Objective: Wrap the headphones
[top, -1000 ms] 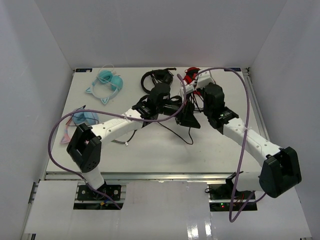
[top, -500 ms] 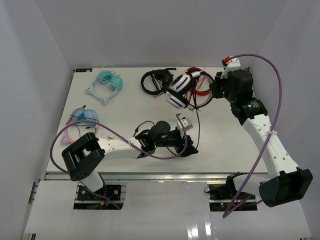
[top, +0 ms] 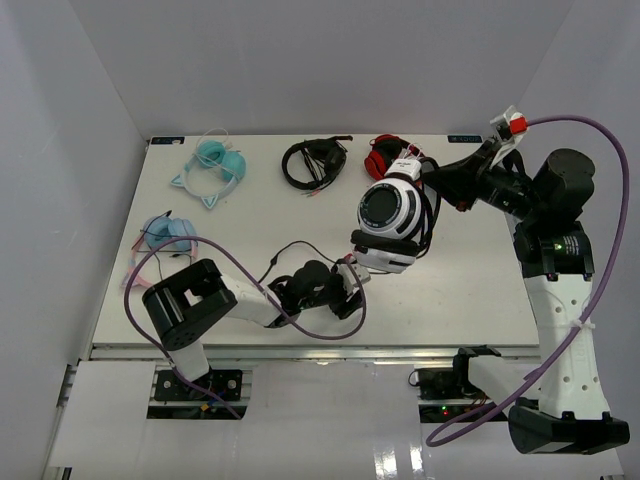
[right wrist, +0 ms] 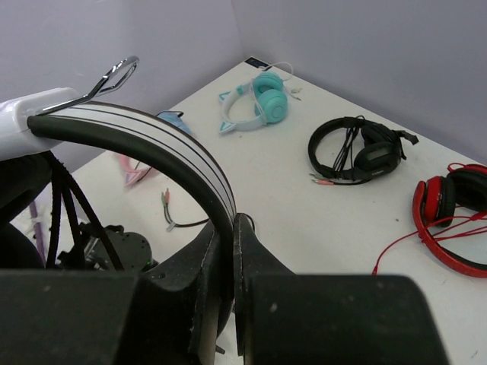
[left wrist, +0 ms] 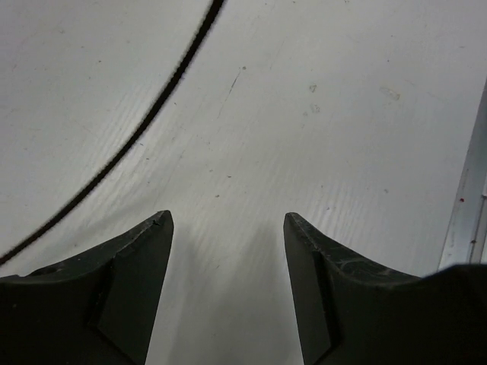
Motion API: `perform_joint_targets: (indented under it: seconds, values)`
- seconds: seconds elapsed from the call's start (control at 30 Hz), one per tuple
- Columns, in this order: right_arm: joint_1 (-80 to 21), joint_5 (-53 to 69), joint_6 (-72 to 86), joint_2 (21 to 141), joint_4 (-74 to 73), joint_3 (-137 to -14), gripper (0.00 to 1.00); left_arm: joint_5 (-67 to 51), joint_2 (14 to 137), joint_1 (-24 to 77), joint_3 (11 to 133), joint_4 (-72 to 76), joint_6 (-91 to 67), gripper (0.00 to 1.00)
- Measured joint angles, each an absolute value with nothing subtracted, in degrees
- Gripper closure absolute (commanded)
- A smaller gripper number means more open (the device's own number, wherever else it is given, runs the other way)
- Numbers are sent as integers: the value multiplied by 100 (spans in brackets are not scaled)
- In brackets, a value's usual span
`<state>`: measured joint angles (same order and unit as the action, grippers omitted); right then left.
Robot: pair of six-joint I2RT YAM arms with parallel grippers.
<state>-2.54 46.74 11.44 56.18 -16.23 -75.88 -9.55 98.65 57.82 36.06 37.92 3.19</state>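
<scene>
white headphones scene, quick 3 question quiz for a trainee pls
1. True or false: the right arm's jaws are shut on the headband of the white headphones.
2. What lies beside the left arm's open jaws? A) a thin black cable B) a red earcup C) a teal headband
3. How many other pairs lie along the far edge of the table?
Key: 1 true. 2 A. 3 three: teal pair, black pair, red pair.
</scene>
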Motion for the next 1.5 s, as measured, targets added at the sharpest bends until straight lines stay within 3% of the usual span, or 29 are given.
perform_joint_targets:
  seconds: [0.3, 0.4, 0.47, 0.53, 0.67, 0.8, 1.03, 1.17, 1.3, 1.5]
  values:
    - [-151, 5212, 1111, 5586, -1660, -7599, 92, -635, 9913, 5691, 3867, 3515, 1768, 31]
    - [-145, 5406, 1096, 5567, -1662, -7599, 92, -670, 10033, 5561, 4108, 3395, 2152, 47]
    - [-136, 5508, 1099, 5549, -1662, -7599, 92, -825, 10283, 5459, 4471, 3165, 2340, 67]
    - [-109, 5616, 1115, 5525, -1660, -7599, 92, -1037, 10561, 5379, 4796, 2962, 2490, 80]
    - [46, 5842, 1156, 5518, -1671, -7693, 92, -1359, 10808, 5247, 4877, 2751, 2602, 84]
    - [149, 5979, 1176, 5522, -1661, -7801, 92, -1653, 10828, 5111, 4859, 2736, 2597, 100]
    - [191, 6100, 1023, 5516, -1810, -7813, 92, -2070, 10584, 4605, 4611, 2717, 2297, 100]
    - [191, 5873, 93, 5505, -2675, -7841, 92, -2354, 10133, 4046, 4449, 2519, 2077, 100]
    - [190, 5079, -1147, 5431, -3533, -7827, 92, -2632, 9719, 3504, 4535, 2135, 1870, 100]
    - [187, 3276, -2543, 5069, -3707, -7007, 92, -2834, 9030, 3086, 5235, 1113, 1735, 100]
